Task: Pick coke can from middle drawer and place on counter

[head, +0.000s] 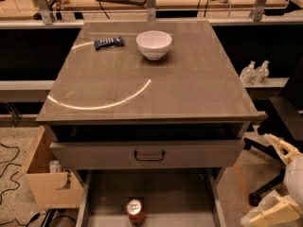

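The coke can (135,212) stands upright on the floor of the open middle drawer (175,193), near its front, left of centre. The counter (189,79) is the glossy grey-brown tabletop above, with a curved light streak. My gripper (277,181) is low at the right edge of the view, beside the cabinet and outside the drawer, well to the right of the can. Its two cream fingers (283,148) stand far apart and hold nothing.
A white bowl (154,44) and a dark blue snack bar (109,42) sit at the back of the counter. A closed drawer front with a loop handle (149,155) hangs above the open drawer. A cardboard box (45,186) stands left, a black chair (279,122) and bottles (255,72) right.
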Motion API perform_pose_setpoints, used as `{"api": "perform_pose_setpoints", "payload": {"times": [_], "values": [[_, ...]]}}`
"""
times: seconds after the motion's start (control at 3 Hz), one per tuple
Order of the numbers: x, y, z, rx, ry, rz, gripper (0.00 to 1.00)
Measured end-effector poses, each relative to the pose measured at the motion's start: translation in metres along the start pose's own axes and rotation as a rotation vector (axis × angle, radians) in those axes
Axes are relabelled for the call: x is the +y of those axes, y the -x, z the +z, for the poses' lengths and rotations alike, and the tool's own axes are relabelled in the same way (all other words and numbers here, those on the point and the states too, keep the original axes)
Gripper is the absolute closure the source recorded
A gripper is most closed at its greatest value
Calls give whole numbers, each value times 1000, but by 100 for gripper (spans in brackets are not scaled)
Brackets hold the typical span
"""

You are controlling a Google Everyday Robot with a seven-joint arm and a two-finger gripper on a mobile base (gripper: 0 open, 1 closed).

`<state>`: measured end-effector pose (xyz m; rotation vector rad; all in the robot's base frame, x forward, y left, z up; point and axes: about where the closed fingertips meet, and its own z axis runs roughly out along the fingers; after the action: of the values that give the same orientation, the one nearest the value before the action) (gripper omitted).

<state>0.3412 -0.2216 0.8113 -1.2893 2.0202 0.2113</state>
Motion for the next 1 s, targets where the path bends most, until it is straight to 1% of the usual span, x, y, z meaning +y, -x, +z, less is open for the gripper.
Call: {"api": "perform_pose_setpoints", "payload": {"times": [0.33, 0.67, 1.0], "values": [[-1, 11, -6, -29, -10, -25, 0], [-1, 11, -5, -23, -9, -26, 0], [0, 2, 12, -60, -4, -11, 0]]}}
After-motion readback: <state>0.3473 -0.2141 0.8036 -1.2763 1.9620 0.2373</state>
